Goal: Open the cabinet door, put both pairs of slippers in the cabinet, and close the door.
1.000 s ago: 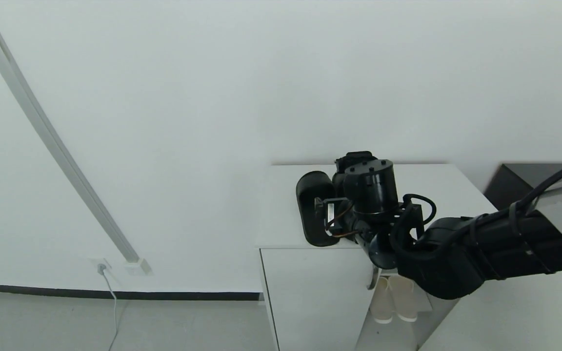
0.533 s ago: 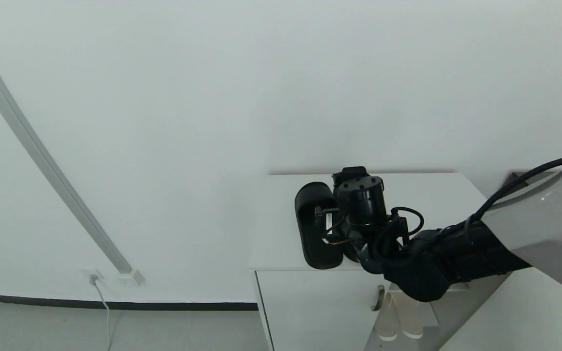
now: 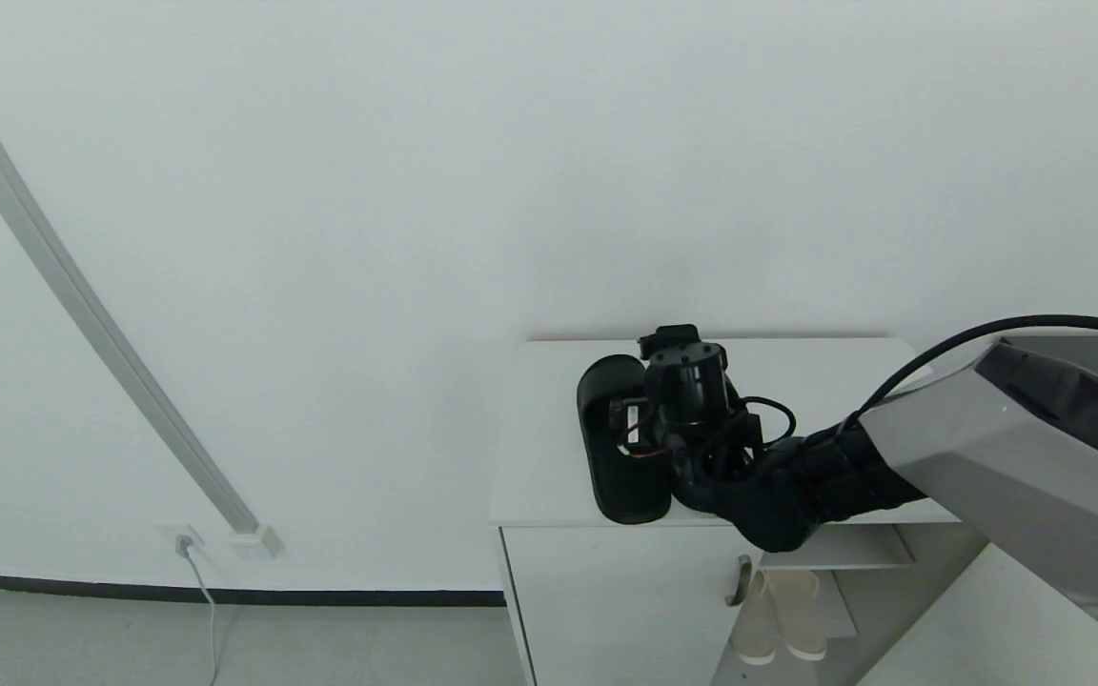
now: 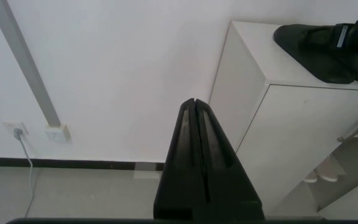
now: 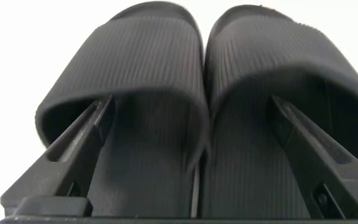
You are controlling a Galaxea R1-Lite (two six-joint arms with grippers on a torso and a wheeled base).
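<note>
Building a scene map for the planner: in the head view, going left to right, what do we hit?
Left to right: wall socket → black slippers on the cabinet top → door handle → white slippers on the lower shelf.

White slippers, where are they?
In the head view, the white slippers stand low on the right, inside the open cabinet, below the black slippers on its top.
</note>
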